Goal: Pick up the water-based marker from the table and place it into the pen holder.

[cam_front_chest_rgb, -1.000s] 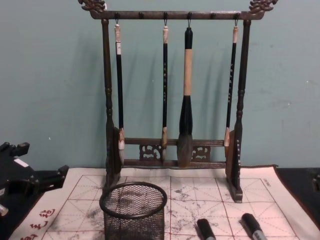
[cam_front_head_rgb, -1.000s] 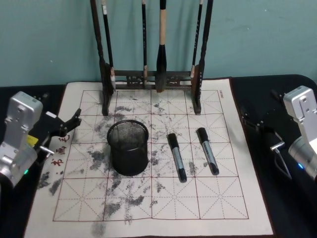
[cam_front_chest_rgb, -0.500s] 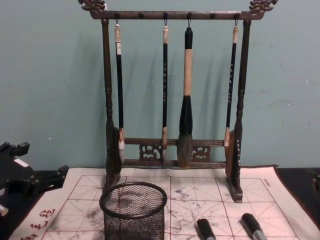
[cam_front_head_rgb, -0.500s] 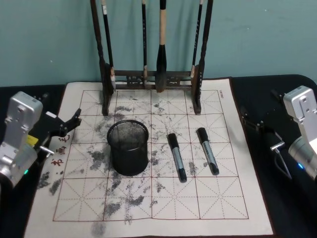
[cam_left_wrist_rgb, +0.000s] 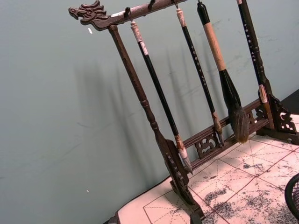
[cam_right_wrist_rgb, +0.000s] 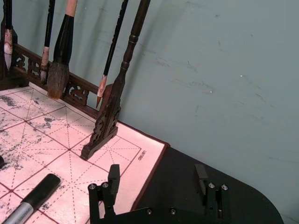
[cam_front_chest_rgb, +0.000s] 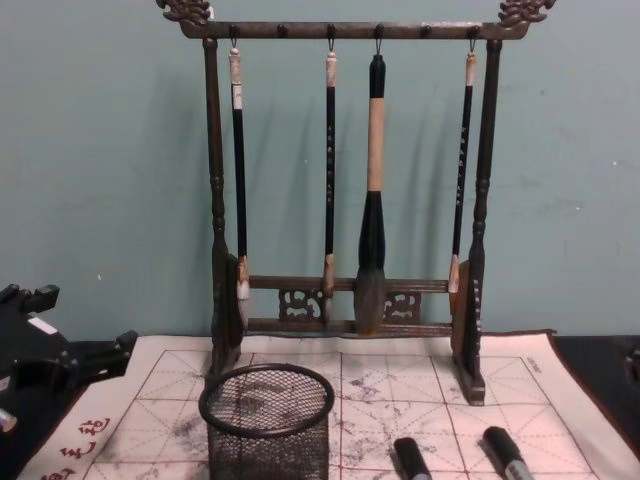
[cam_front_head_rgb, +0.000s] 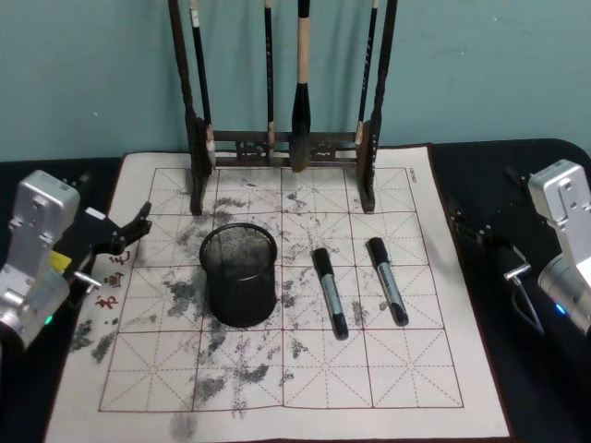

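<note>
On the mat (cam_front_head_rgb: 420, 388), 2 markers lie flat, side by side, so nothing of the task is done yet. The left marker (cam_front_head_rgb: 329, 293) is just right of the holder (cam_front_head_rgb: 239, 275). The right marker (cam_front_head_rgb: 388, 281) lies farther right, near the first but not touching it. Both have a black cap and a grey barrel, with the caps toward the rack (cam_front_head_rgb: 282, 143). I cannot tell which of the 2 is the water-based one. The holder stands upright in the left half of the mat, in front of the rack, and looks empty from above.

All of the work is left, as I judge it: reach a marker, grip it, lift it, carry it over the holder's rim and let it go.

The right gripper (cam_right_wrist_rgb: 156, 178) hangs over the black table (cam_front_head_rgb: 536, 406), off the mat's right edge and well apart from both markers. Its 2 fingers (cam_right_wrist_rgb: 113, 176) are spread wide, with nothing between them and nothing touched. The left gripper (cam_front_head_rgb: 125, 231) sits at the mat's left edge, left of the holder. The chest view shows its fingers apart too, holding nothing. The right gripper is on the markers' side, so it seems the likelier one to make the pick.
</note>
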